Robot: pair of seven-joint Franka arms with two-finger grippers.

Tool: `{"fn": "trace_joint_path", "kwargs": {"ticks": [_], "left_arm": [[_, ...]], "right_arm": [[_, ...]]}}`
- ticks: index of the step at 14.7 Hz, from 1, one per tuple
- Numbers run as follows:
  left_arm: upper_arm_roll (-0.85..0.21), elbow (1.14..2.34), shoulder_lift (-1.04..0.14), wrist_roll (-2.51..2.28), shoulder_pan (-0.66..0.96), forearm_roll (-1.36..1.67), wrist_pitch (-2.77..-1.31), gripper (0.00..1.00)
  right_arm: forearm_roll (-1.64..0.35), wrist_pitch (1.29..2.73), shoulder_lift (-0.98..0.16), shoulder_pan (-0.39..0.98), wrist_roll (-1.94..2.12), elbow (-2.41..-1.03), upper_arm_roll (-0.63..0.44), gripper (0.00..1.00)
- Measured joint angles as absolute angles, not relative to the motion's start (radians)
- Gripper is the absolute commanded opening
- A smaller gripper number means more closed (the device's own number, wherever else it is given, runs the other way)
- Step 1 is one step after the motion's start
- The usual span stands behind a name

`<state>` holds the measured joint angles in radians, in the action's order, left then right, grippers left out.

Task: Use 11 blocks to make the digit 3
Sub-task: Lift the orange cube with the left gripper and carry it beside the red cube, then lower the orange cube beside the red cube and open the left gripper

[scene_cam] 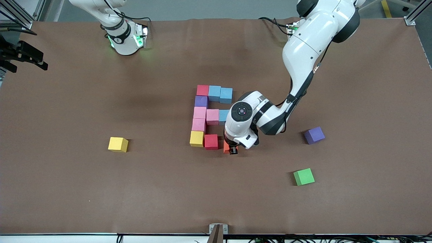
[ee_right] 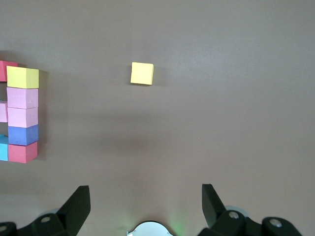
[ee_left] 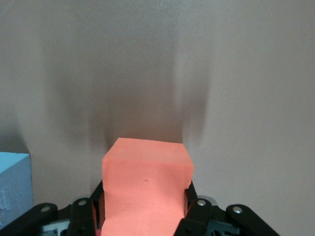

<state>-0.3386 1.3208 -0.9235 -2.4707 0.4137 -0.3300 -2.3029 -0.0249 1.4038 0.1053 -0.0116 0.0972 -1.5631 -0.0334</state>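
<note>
A: Status on the digit 3 (scene_cam: 210, 116)?

B: Ten small matte foam cubes are down and touching on the brown worktop (scene_cam: 67, 189). Farthest bar from the front camera: red, blue, blue. Spine: purple, pink, pink, yellow. Middle bar: pink plus a blue cube partly hidden by the left arm. Nearest bar: yellow corner, then red cube (scene_cam: 211, 141).

A: And the eleventh?

B: Orange foam cube (ee_left: 145, 194) is pinched in the left tool (scene_cam: 233, 148), right at the open end of the nearest bar, beside the red cube. Can't tell whether it's seated on the worktop or touching red.

A: Right arm?

B: Waiting near its base, over bare worktop. Right tool (ee_right: 145, 206) spread wide, holding nothing.

A: Leftovers?

B: Loose yellow cube (scene_cam: 118, 144) toward the right arm's end; loose purple cube (scene_cam: 314, 135) and green cube (scene_cam: 303, 177) toward the left arm's end. All well apart from the figure, so likely spares.

A: So what's left?

B: My read: seat orange flush against red, release, retract. Then it's done.
</note>
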Motion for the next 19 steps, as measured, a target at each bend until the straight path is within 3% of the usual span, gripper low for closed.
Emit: {"fn": "trace_joint_path", "kwargs": {"ticks": [19], "left_arm": [[-0.338, 1.305, -0.943, -2.477, 0.448, -0.326, -2.357, 0.41]], "right_arm": [[-0.025, 1.408, 0.105, -0.012, 0.012, -1.562, -0.031, 1.0]]}}
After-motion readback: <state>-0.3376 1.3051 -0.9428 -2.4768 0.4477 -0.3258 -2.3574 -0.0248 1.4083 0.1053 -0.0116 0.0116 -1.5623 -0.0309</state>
